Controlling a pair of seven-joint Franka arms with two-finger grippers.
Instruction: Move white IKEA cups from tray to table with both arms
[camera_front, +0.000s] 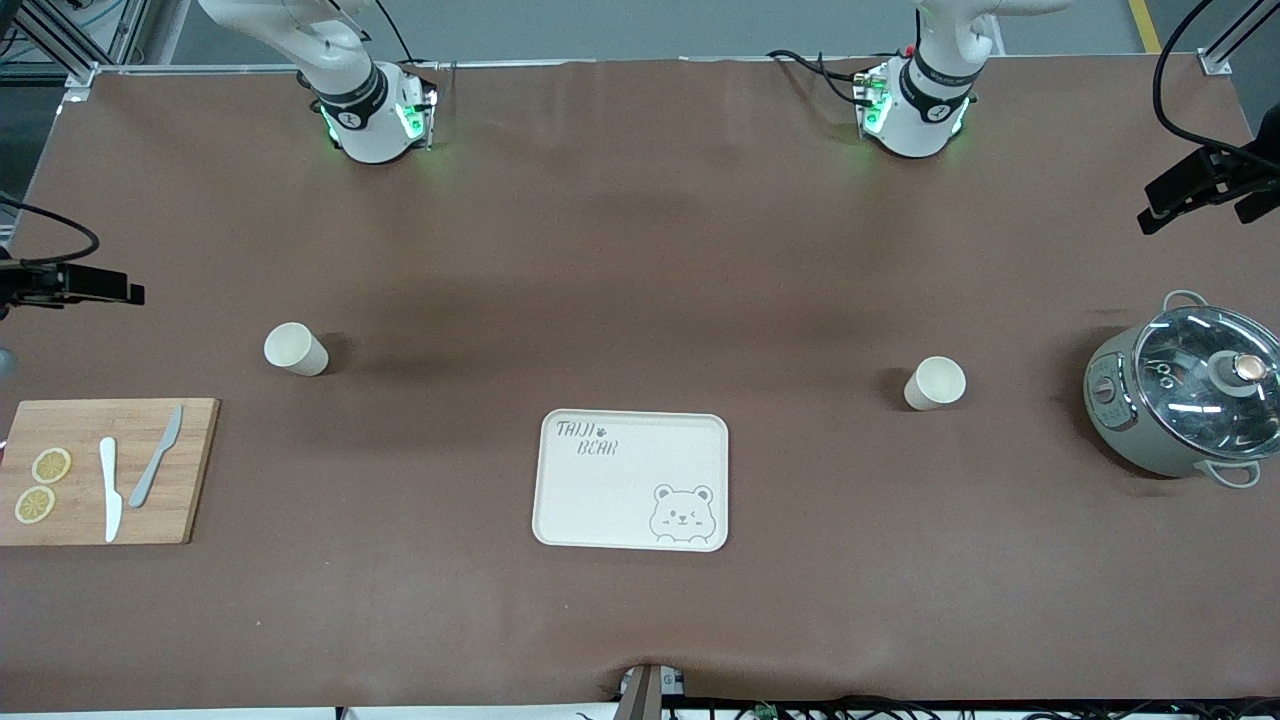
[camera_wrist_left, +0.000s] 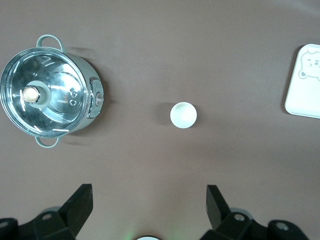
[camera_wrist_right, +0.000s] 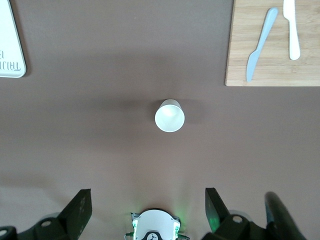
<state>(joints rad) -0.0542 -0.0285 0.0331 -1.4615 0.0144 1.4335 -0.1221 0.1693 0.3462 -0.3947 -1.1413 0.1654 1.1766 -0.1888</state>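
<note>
Nearest the front camera: cream bear tray (camera_front: 632, 481), flat on the brown worktop (camera_front: 640, 620), midway between the two ends, bare of cups. Toward the right arm's end, at about the same nearness: wooden cutting board (camera_front: 100, 470) carrying two lemon slices (camera_front: 43, 484), a white knife (camera_front: 110, 488) and a grey knife (camera_front: 156, 456). Toward the left arm's end: grey-green pot (camera_front: 1180, 400) under a glass lid (camera_front: 1212, 370), knob up.

Farther from the camera than the tray, two white cups, well apart. One cup (camera_front: 296, 349) toward the right arm's end, between board and tray, touching neither; other cup (camera_front: 935, 383) toward the left arm's end, between tray and pot, clear of both. Both upright, mouths open to the ceiling, long axis vertical, narrower base on the worktop. Bare brown cloth between each cup and the tray.

Left gripper (camera_wrist_left: 150, 210) high over the worktop, looking straight down on its cup (camera_wrist_left: 183, 115), jaws spread wide, holding nothing. Right gripper (camera_wrist_right: 148, 212) likewise high above its cup (camera_wrist_right: 169, 116), jaws apart and empty. Green-lit bases along the worktop's edge farthest from the camera.
</note>
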